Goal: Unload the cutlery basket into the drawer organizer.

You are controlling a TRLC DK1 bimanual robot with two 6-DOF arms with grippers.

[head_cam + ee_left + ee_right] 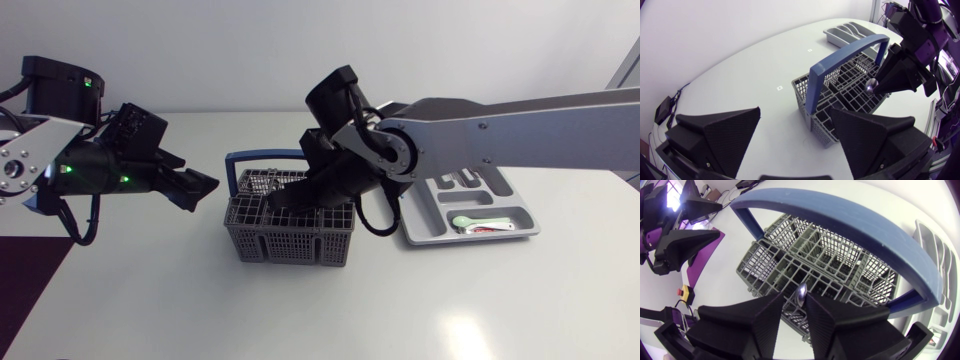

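Now the right gripper [283, 203] pinches a metal utensil [801, 292] over the cutlery basket [290, 245], its blue handle [238, 160] arching close by. The left gripper [203, 187] hangs wide open beside the basket; the drawer organizer [470, 238] lies partly under the right arm [520, 120]

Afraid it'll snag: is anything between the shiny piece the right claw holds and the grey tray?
The shiny metal utensil in the right gripper stands among the grey mesh basket's cells, its blue arched handle close beside. It must clear both; nothing else shows before the grey plastic organizer.
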